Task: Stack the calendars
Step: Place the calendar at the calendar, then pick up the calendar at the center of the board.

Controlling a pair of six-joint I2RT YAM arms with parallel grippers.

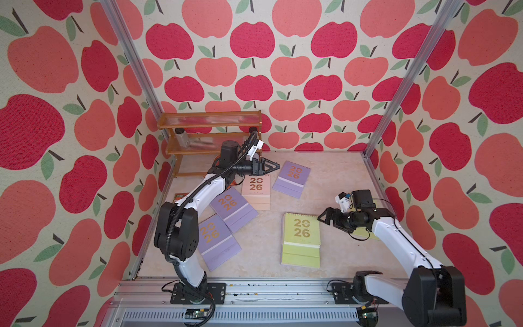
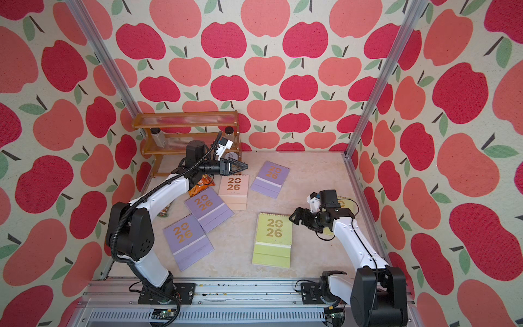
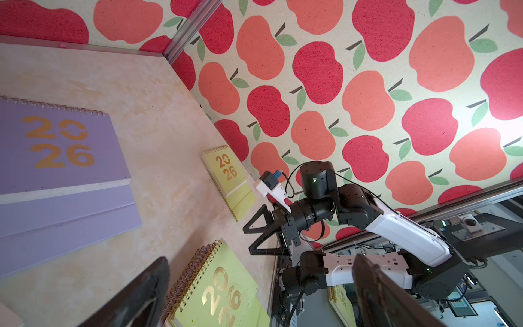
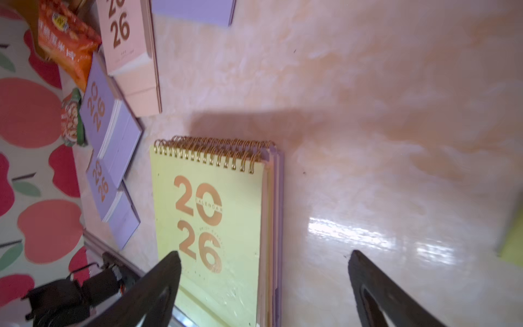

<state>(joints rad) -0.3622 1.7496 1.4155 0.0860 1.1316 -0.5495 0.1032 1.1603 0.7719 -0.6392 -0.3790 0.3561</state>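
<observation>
The right hand (image 4: 264, 253) hangs over the pale marbled worktop (image 4: 382, 113), its two black fingers (image 4: 158, 286) spread wide apart. Beneath lies a yellow-green spiral-bound calendar with gold "2026" numerals (image 4: 209, 220), topping a stack whose pink and lilac edges show along one side. Farther off lie a pale pink calendar (image 4: 127, 42), two lilac calendars (image 4: 110, 119) close together, and an orange snack packet (image 4: 68, 42).

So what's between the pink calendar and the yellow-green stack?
Nothing: only bare table separates the pink calendar from the yellow-green stack, as both top views show.
</observation>
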